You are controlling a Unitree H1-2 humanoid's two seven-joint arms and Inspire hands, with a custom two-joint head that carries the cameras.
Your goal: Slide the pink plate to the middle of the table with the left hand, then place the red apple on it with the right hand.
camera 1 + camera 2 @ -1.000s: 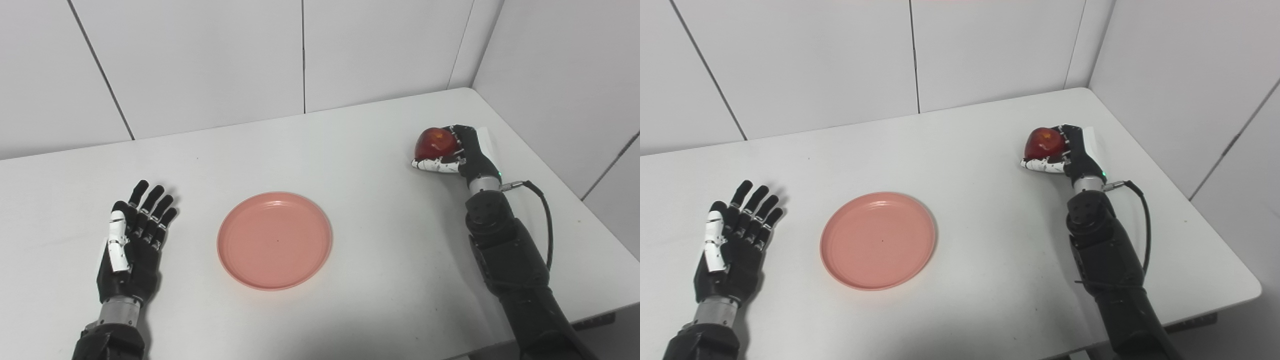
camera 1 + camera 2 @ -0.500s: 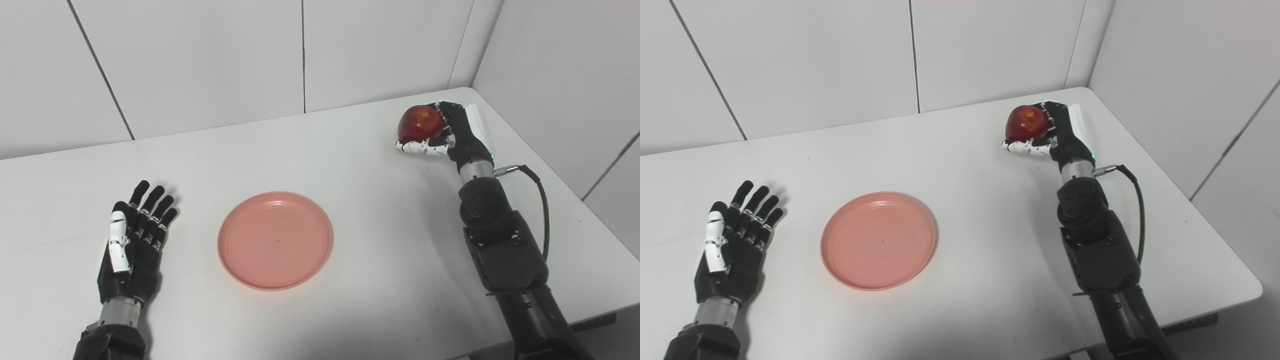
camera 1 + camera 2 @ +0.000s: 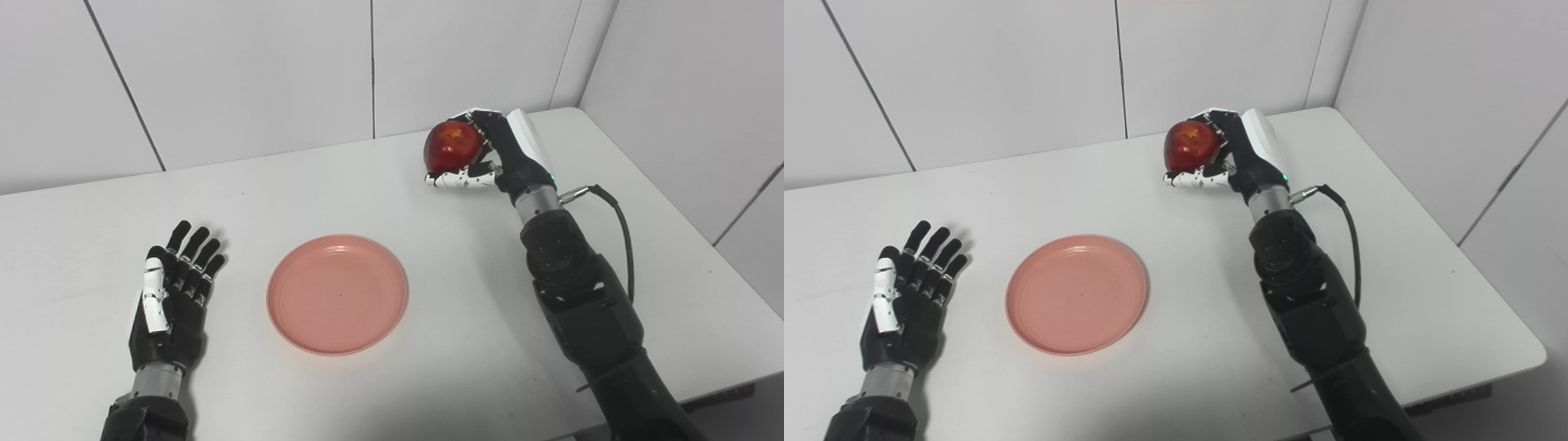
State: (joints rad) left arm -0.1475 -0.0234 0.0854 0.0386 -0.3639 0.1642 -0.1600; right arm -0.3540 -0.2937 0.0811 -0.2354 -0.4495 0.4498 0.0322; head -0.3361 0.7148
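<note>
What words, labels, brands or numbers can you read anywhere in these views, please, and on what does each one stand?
None: no readable text shows in either view.
pink plate: plain.
red apple: no sticker visible.
right hand, left hand: no markings readable.
table, wall panels: bare of print.

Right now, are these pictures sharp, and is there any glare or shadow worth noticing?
Left eye view: sharp throughout; the glossy red apple in the right hand carries a small bright highlight. Right eye view: equally clear; soft shadows edge the round pink plate and the open left hand on the white table, lit evenly.
</note>
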